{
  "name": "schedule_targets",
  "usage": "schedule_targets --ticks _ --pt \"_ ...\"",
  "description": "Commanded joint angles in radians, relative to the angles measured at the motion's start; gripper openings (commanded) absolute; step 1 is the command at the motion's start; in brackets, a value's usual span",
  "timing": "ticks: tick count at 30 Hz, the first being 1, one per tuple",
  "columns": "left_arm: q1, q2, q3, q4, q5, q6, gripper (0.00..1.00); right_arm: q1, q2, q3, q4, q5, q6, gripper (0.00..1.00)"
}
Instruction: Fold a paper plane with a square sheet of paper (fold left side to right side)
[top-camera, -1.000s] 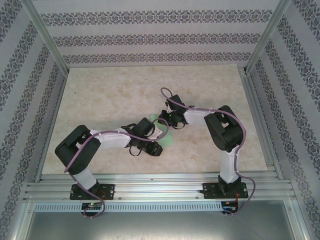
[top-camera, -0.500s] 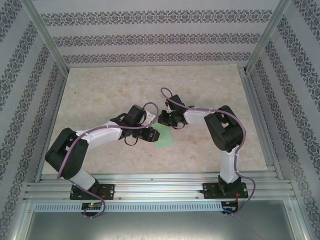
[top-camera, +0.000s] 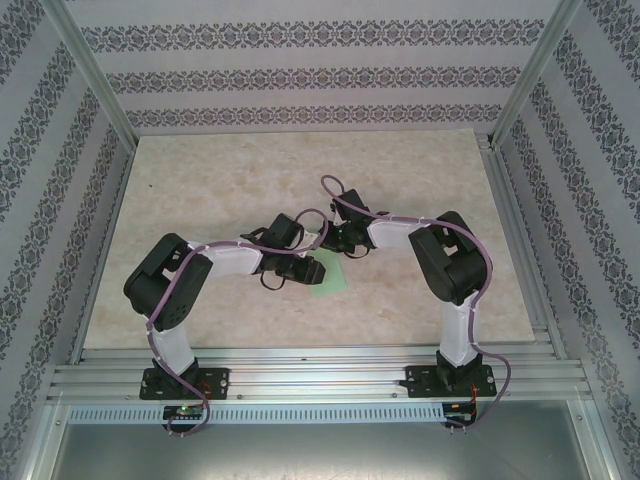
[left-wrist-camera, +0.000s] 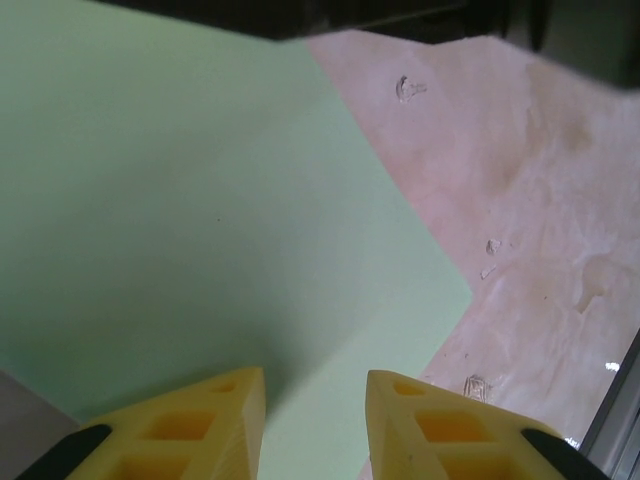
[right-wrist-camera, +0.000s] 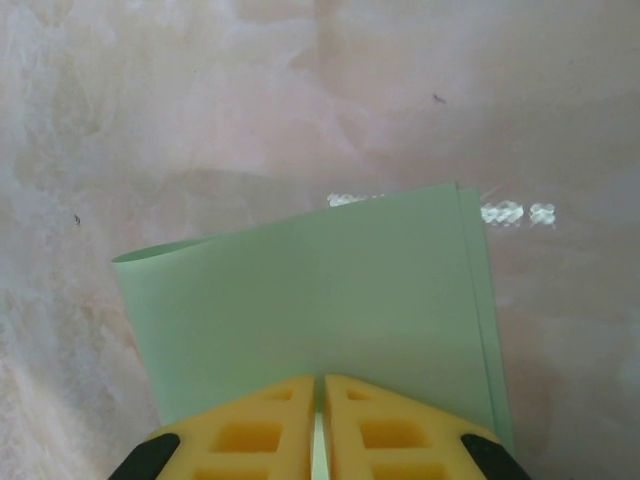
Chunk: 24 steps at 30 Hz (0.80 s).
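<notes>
As the right gripper (right-wrist-camera: 318, 380) rests on the square sheet of paper (right-wrist-camera: 320, 290), the left gripper (left-wrist-camera: 315, 385) has jaws parted.

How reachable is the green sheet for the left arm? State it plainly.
Likely yes: the left end effector hangs over the square sheet of paper, jaws apart, nothing in between.

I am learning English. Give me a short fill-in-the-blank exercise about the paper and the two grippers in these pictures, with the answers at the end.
The square sheet of paper, folded over on itself, is pale ____ in colour.
The fingers of both grippers are ____.
The left gripper hangs over the sheet with its jaws ____ (open/shut).
The right gripper rests on the sheet, and its jaws are nearly ____ (open/shut).
Missing words: green; yellow; open; shut.
</notes>
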Motion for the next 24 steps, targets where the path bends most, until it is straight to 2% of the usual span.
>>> schedule_targets --ticks 1,5,8,13,17,24 --pt "-0.003 0.022 -0.022 0.022 -0.027 -0.009 0.34 0.005 -0.065 -0.025 -0.050 0.029 -0.023 0.14" --pt "-0.004 0.028 -0.043 0.024 -0.045 -0.009 0.34 -0.013 -0.177 -0.053 -0.072 0.048 -0.039 0.22" --pt "-0.005 0.031 -0.051 0.036 -0.045 -0.013 0.33 -0.031 -0.275 -0.105 -0.107 0.072 -0.053 0.23" --pt "-0.007 0.034 -0.049 0.049 -0.037 -0.021 0.34 -0.041 -0.414 -0.238 -0.145 0.075 -0.056 0.15" --pt "-0.009 0.031 -0.044 0.042 -0.041 -0.024 0.34 -0.025 -0.487 -0.336 -0.127 0.059 -0.017 0.14" --pt "-0.010 0.025 -0.041 0.049 -0.046 -0.044 0.34 0.042 -0.491 -0.400 -0.102 0.050 0.035 0.12"
